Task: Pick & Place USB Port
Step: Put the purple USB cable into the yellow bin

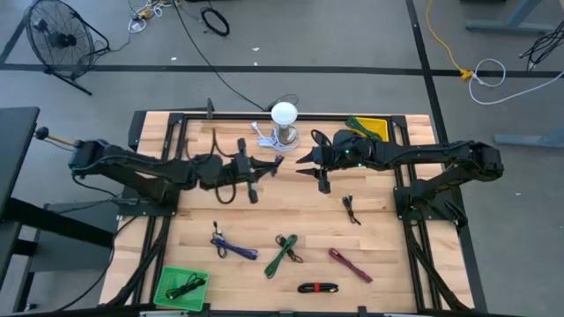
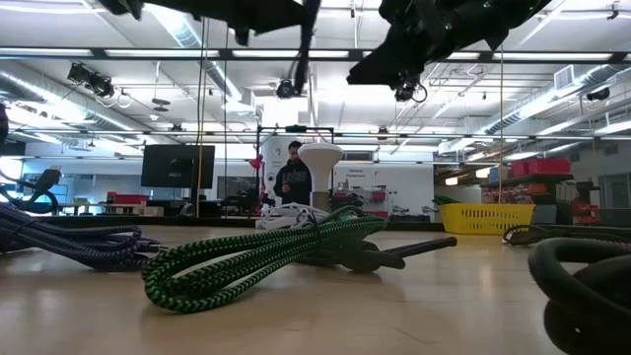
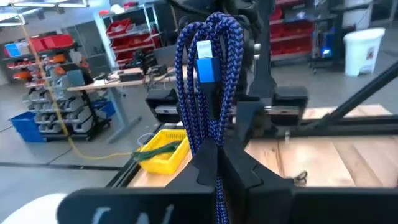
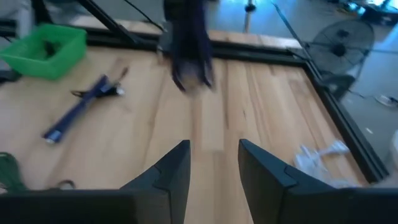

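- A coiled blue braided USB cable (image 3: 208, 81) is clamped between the fingers of the left end effector (image 1: 264, 165) and held clear of the tabletop (image 1: 388, 264), near its middle — judged to be mid-carry or offered for a hand-over.
- The right end effector (image 1: 306, 162) is held opposite it, just beside, with fingers spread and nothing between them — judged ready to receive.
- The grip is proved only by the left wrist view; from above, the cable is a small dark speck.
- The high view alone shows the layout: loose cables (image 1: 282, 254) on the near tabletop, a green bin (image 1: 161, 291) at one corner, a yellow bin (image 1: 377, 129) at the far edge.
- The right wrist view shows the held cable only as a blur.
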`<state>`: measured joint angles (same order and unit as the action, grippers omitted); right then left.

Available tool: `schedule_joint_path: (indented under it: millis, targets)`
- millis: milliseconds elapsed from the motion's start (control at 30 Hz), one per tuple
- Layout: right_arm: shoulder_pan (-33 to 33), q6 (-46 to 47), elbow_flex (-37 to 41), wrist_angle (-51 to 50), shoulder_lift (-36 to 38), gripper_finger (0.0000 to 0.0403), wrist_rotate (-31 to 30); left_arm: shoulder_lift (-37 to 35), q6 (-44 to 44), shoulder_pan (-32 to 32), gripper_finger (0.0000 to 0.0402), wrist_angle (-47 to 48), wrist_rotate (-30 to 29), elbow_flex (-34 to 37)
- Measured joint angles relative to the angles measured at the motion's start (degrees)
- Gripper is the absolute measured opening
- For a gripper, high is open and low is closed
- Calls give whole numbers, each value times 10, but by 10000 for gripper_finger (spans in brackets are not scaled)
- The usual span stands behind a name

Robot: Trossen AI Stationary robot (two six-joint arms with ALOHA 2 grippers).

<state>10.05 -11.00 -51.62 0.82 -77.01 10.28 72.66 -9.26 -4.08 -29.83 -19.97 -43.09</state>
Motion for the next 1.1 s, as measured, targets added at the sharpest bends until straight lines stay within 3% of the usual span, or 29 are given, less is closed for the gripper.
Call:
schedule_joint_path:
  millis: [267, 767, 867, 1000, 1100]
  targets:
    - [-1, 0, 0, 35, 0, 135, 13, 84, 5, 41, 5, -164, 112, 0]
    - [-1, 6, 0, 72, 0, 131, 48, 171, 27, 77, 5, -280, 166, 0]
    - [-1, 2, 0, 72, 0, 104, 48, 171, 28, 78, 5, -279, 176, 0]
    - [-1, -5, 0, 75, 1, 25, 41, 171, 38, 77, 9, -282, 180, 0]
    - [-1, -5, 0, 79, 1, 18, 38, 171, 41, 77, 15, -283, 179, 0]
